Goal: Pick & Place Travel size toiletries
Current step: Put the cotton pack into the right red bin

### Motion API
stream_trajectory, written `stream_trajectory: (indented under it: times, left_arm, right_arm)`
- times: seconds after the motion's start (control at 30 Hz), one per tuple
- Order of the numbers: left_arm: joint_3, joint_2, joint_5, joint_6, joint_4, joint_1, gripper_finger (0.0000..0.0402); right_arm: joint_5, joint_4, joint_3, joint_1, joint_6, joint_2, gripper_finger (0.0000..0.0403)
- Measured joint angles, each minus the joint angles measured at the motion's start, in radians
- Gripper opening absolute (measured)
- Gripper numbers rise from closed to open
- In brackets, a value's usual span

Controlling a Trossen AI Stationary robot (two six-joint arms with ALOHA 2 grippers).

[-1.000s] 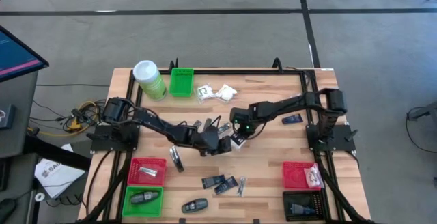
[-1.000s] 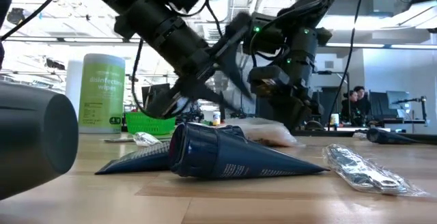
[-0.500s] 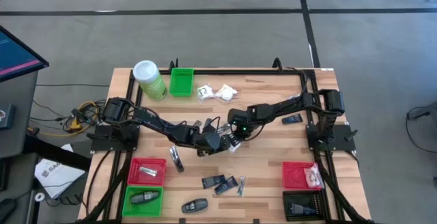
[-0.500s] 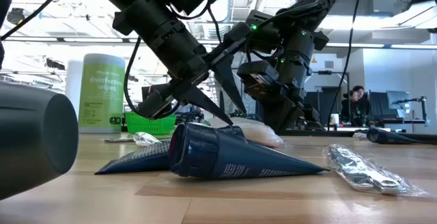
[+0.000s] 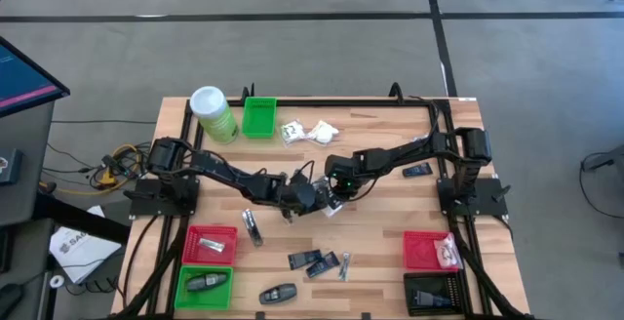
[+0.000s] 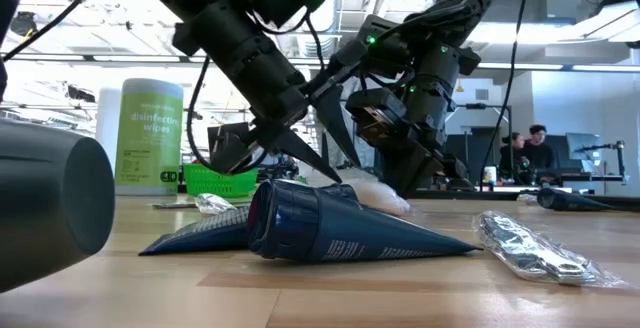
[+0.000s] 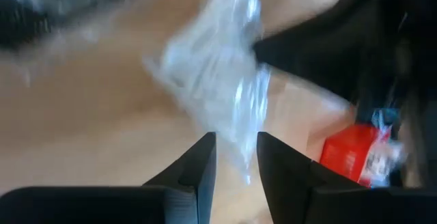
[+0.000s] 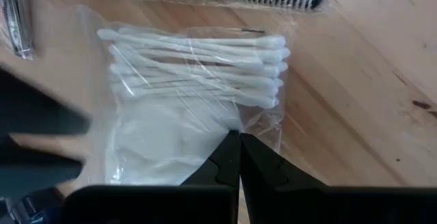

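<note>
A clear packet of cotton swabs point(image 8: 198, 67) lies mid-table point(image 5: 332, 206), showing pale behind the dark blue tube in the low view point(image 6: 372, 196). My right gripper point(image 8: 239, 136) comes down on it from the table's right point(image 5: 337, 187), shut. From the left, my left gripper point(image 7: 236, 157) reaches the same packet point(image 7: 215, 80). Its fingers stand a narrow gap apart, with the packet's near edge between their tips. Whether they touch it I cannot tell. My right gripper has its shut fingertips on the packet's clear film point(image 8: 235, 123), just beside the swabs' ends and near one edge. The fingers point steeply down, slanting in from the table's right. The film creases toward the tips, and the packet rests on the table.
A green canister point(image 5: 213, 113), a green bin point(image 5: 259, 117) and white sachets point(image 5: 310, 132) stand at the back. Red point(image 5: 210, 245) and green point(image 5: 203, 283) bins sit front left, red point(image 5: 431, 250) and black point(image 5: 434, 293) bins front right. Dark packets point(image 5: 314, 260) lie near the front.
My right gripper has tipped and shifted toward the packet, staying shut. My left gripper has tipped its fingers down toward the packet, its gap unchanged.
</note>
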Motion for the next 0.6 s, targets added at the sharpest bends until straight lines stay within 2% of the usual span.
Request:
stream_trajectory:
  times: [0.27,0.6]
  left_arm:
    - [-0.032,0.000,-0.005,-0.056,-0.001,-0.011,0.0102]
    - [-0.038,0.000,-0.028,-0.016,0.000,0.034,0.0102]
  right_arm:
    - [-0.005,0.007,0.000,-0.016,0.000,0.000,0.0000]
    - [-0.006,0.019,0.000,-0.019,-0.005,0.001,0.0000]
